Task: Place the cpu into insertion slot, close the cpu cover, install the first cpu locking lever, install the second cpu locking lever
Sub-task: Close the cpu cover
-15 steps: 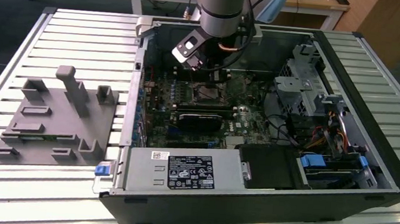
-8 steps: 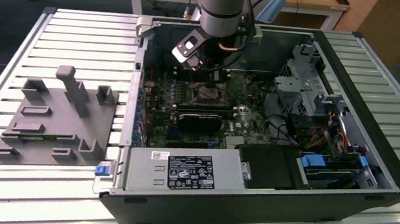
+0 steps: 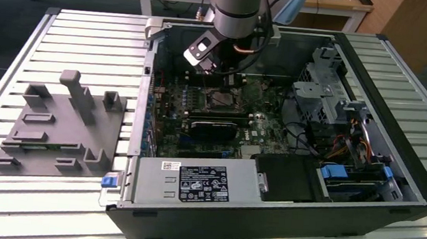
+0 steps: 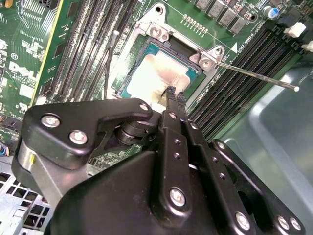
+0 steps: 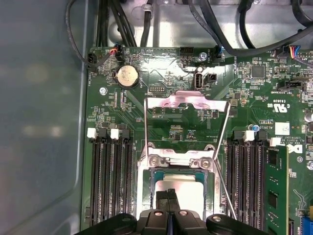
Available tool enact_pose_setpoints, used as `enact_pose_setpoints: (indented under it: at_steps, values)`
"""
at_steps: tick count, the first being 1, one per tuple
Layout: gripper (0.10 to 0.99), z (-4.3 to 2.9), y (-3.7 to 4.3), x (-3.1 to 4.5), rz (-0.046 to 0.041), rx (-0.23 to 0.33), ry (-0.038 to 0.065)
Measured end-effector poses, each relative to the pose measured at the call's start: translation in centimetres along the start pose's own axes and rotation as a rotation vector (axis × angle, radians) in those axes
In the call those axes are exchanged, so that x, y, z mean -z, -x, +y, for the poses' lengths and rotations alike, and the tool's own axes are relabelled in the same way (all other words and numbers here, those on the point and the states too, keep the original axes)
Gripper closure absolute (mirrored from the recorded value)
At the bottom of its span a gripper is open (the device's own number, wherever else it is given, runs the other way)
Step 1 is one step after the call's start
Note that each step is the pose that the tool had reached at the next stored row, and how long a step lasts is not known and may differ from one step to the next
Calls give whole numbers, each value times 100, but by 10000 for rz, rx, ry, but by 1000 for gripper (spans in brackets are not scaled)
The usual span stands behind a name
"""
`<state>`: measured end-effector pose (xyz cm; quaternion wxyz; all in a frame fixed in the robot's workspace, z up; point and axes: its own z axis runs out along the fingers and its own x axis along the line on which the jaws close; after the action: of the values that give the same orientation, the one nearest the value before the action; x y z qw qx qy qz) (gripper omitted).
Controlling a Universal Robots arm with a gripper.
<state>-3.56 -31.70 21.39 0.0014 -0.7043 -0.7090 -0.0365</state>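
Exterior view: open computer case [image 3: 227, 228] on a slatted table [image 3: 90, 27]; grey fixture [image 3: 50, 128] well apart toward the exterior view's left; arm reaching down from the far side into the case; gripper [image 3: 208, 68] just above and slightly beyond the insertion slot [image 3: 221, 100] on the green motherboard [image 3: 267, 130].

Second wrist view: cpu [image 4: 156, 73] lying flat inside the insertion slot [image 4: 168, 46], pale top upward; gripper [image 4: 171, 92] with jaws pressed together, tips at the cpu's top near one edge, touching or just clear, cannot tell; one locking lever [image 4: 254, 76] and other locking lever [image 4: 108, 68] unlatched on opposite sides of the slot; black memory slots [image 4: 234, 78] beside.

First wrist view: cpu cover [image 5: 188, 100] flipped open, lying back beyond the slot's hinge edge; both levers raised; cpu [image 5: 188, 188] uncovered; jaws together over it.
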Motion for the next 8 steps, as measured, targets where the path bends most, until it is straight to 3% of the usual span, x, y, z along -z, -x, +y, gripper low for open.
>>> enact_pose_setpoints:
  at_steps: [8]
  values:
    - [980, 2, -2, 38, 1, 0, 1]
